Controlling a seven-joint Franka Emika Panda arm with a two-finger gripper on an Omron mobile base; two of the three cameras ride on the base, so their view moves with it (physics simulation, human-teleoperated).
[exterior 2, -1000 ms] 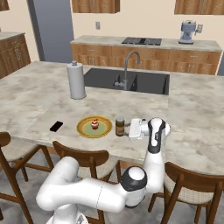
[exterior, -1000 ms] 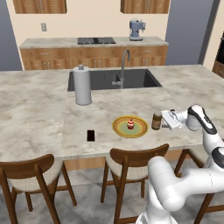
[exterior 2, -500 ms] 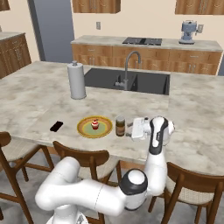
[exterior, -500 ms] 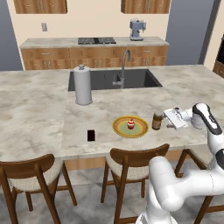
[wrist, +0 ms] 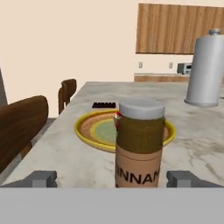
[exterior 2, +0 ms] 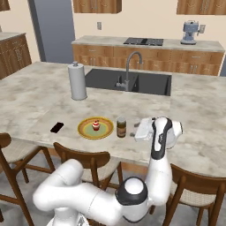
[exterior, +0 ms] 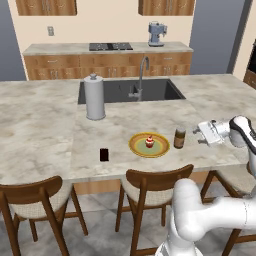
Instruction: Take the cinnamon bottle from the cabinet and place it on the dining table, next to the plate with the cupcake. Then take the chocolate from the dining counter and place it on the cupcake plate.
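Up close in the hand view, the brown cinnamon bottle with its grey cap (wrist: pixel 140 144) stands right of centre, upright on the marble dining counter (wrist: pixel 78 162), part of its label lettering readable, something neither base view resolves. Behind it sits the round yellow plate (wrist: pixel 89 129), with the flat dark chocolate bar (wrist: pixel 104 105) beyond it near the counter's far edge, and the tall grey paper-towel roll (wrist: pixel 207 70) at the upper right.

The two grey fingertips (wrist: pixel 42 178) sit at the bottom corners, spread wide apart, one each side of the bottle and clear of it.

Over to the left base view: the gripper (exterior: pixel 202 133) shows at centre right, pointing left toward the bottle (exterior: pixel 179 138), a small gap between them. The white arm (exterior: pixel 242 132) bends in from the right edge, hand held level just above the counter.

The right base view shows the arm's elbow (exterior 2: pixel 166 132) arching over the counter edge, the hand (exterior 2: pixel 143 128) just right of the bottle (exterior 2: pixel 121 127).

The plate (exterior: pixel 140 148) carries a small red-topped cupcake (exterior: pixel 149 142), and the bottle stands just beside its rim. The chocolate (exterior: pixel 104 154) lies on the counter, left of the plate.
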